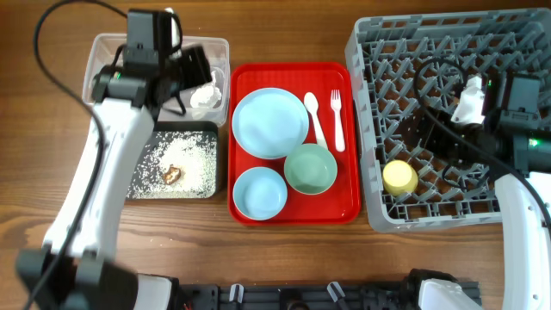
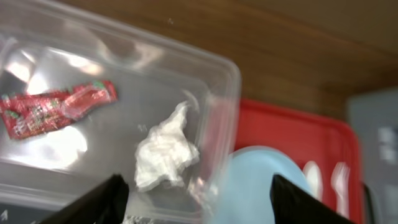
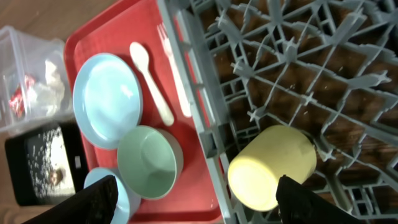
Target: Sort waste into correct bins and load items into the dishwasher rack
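Lying inside the clear tub [image 2: 231, 81] at the far left of the surface [image 1: 301, 258] are the crumpled white napkin [image 2: 165, 152] and, apart from it, the red wrapper [image 2: 56, 109]. The left gripper [image 2: 199, 200] hangs above the tub, its fingers [image 2: 102, 202] spread wide with nothing between them. Just in front of the tub sits the black tray [image 1: 185, 127], holding scattered rice grains [image 1: 194, 159] and a brown scrap [image 1: 173, 174]. Beside both bins, the red serving tray [image 1: 344, 209] carries the light blue plate [image 1: 269, 122], a pale blue bowl [image 1: 260, 192], a teal bowl [image 1: 311, 168], the white spoon [image 1: 315, 116] and the fork [image 1: 337, 120]. To the right, the grey rack [image 1: 430, 43] holds the yellow cup [image 3: 273, 165] standing on its end near the front edge. The right gripper [image 3: 205, 199] is above the rack, fingers [image 3: 323, 199] parted and empty.
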